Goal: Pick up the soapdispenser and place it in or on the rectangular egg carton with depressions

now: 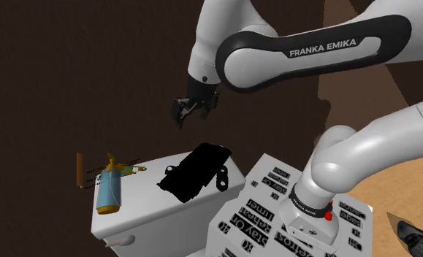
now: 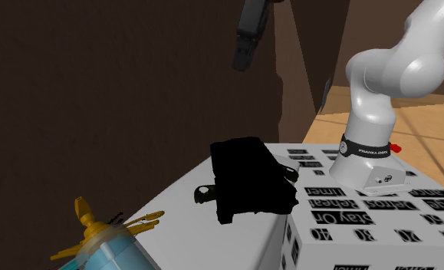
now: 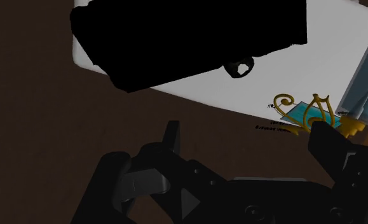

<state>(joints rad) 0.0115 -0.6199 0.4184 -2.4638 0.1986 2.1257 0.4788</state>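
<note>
Your all-black gripper (image 1: 193,109) hovers released, ready to grasp.
Shoulder view: blue gold-pumped soap dispenser (image 1: 108,191) at its eight o'clock, black rectangular egg carton (image 1: 200,172) at six.

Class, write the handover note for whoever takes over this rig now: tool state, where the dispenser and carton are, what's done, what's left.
Tool: open, empty, raised in the air, touching nothing.
Soap dispenser: blue, gold pump, on the white top toward the shoulder view's left, untouched.
Egg carton: drawn all black, on the same top, apart from the dispenser.
Done: nothing yet.
Left: descend, grasp the dispenser, carry it to the carton, release.
</note>
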